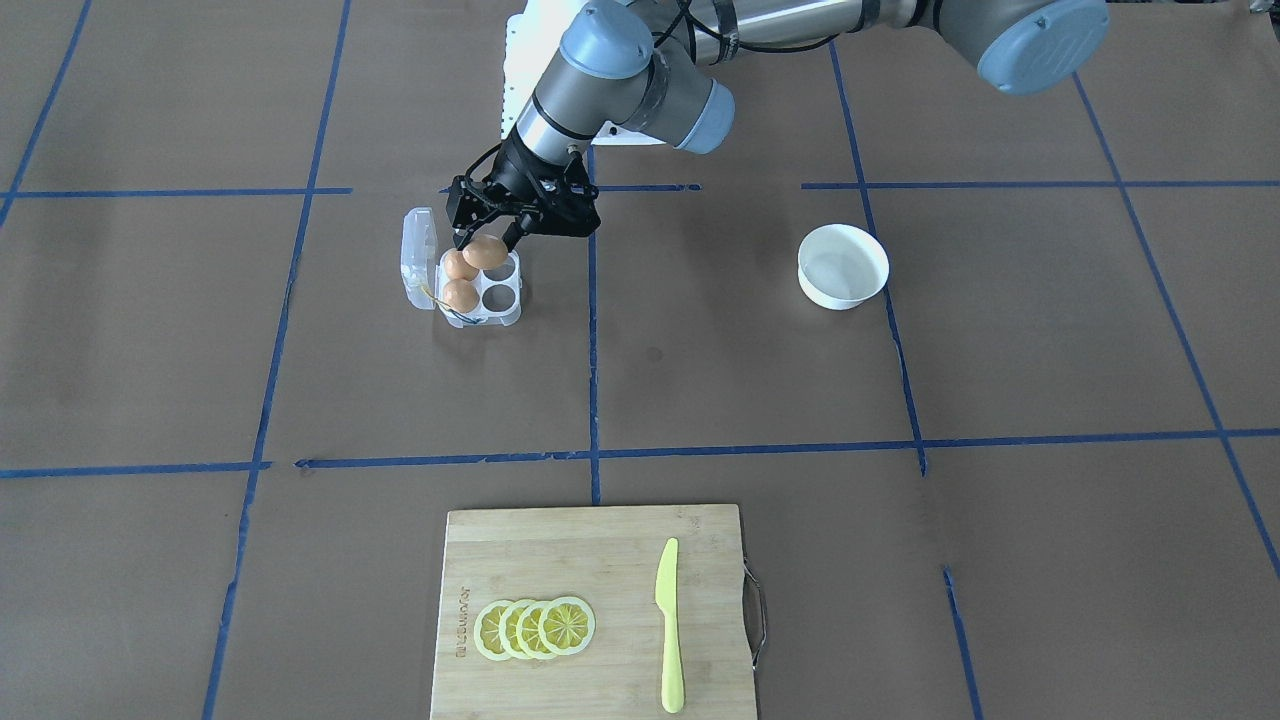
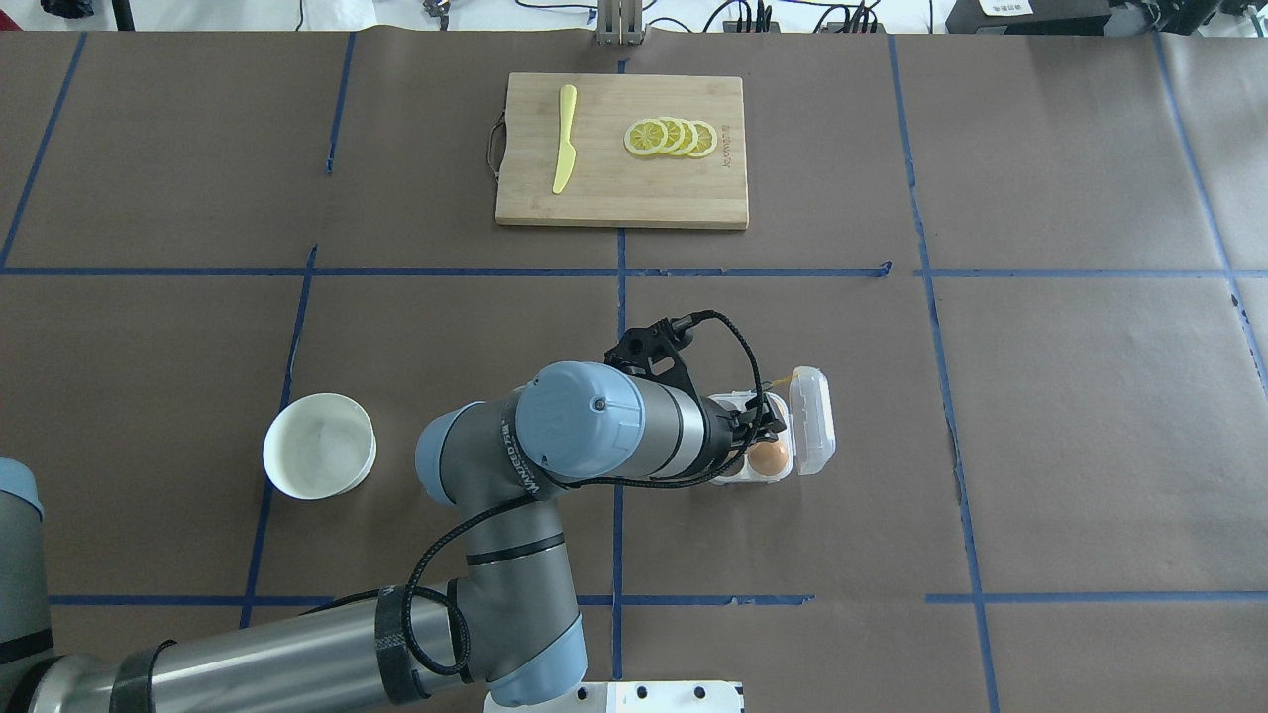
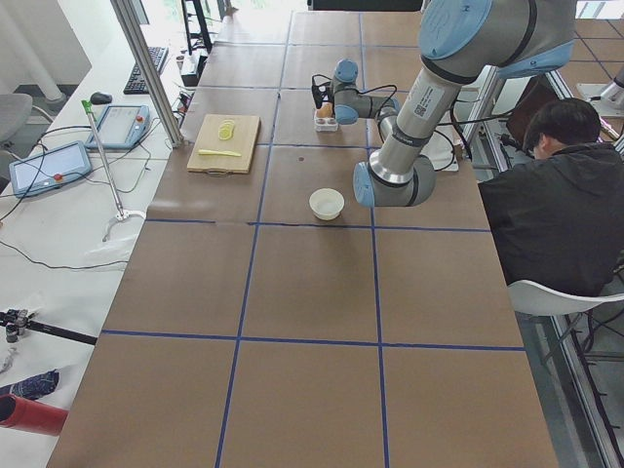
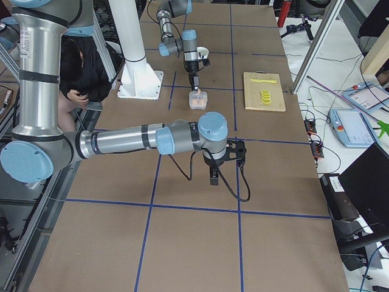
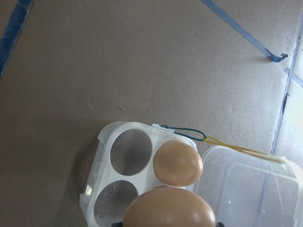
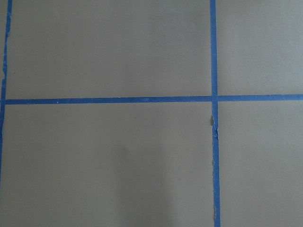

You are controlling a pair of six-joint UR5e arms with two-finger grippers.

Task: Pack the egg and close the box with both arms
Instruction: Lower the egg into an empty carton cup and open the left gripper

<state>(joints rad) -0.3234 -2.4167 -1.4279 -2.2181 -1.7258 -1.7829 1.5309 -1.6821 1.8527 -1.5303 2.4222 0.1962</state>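
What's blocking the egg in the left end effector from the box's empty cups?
Nothing visible. The egg hangs in the left end effector above the box, its lid open, and two empty cups lie uncovered beside two seated eggs.

Bright, even light; soft, faint shadows; the egg [image 5: 168, 208] nearest the lens slightly blurred.

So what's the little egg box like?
The box is clear plastic with four round cups. Two eggs sit in the cups beside its open lid; two cups are empty. A thin yellow cord hangs off one edge. It rests on the brown table, the left tool holding a third egg above it.
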